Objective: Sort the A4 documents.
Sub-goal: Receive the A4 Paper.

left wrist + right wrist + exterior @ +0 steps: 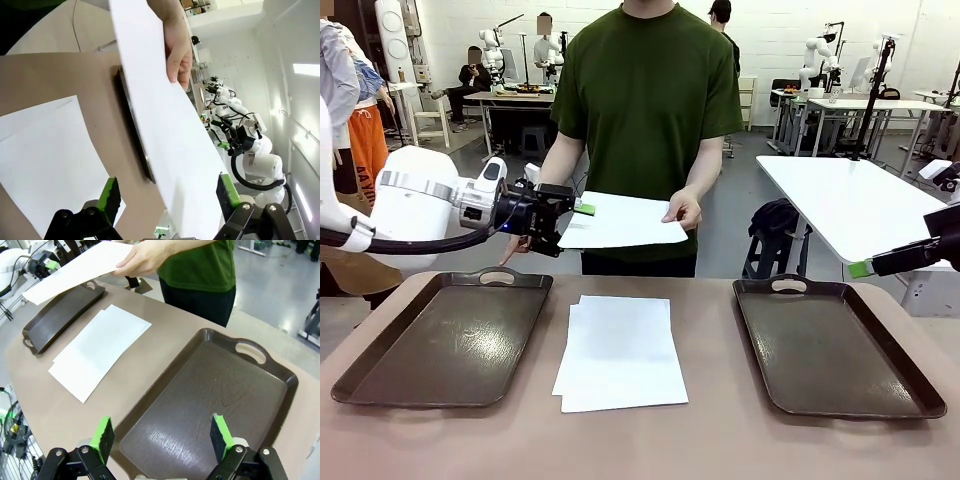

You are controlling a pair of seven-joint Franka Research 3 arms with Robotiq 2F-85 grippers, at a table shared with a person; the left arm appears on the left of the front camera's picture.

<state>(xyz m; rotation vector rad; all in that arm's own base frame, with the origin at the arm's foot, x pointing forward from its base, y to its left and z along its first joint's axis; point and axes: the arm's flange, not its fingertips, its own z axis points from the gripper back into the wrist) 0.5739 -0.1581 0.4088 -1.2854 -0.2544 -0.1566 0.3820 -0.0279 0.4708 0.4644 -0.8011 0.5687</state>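
Note:
A person across the table holds one white A4 document (pixel 625 222) out flat in a hand (pixel 685 210). My left gripper (pixel 568 214) is open at that sheet's left edge. In the left wrist view the held sheet (pixel 170 125) runs between the spread fingers (pixel 111 194) without being clamped. A loose stack of A4 documents (pixel 620 350) lies on the table between the two trays. My right gripper (pixel 161 436) hangs open and holds nothing above the right tray (pixel 220 385); its green tip (pixel 862 268) shows at the right edge of the front view.
A dark brown tray (pixel 445 335) lies at the left and another (pixel 835 345) at the right, both bare. The person stands close to the far table edge. A white table (pixel 860 200) stands behind on the right.

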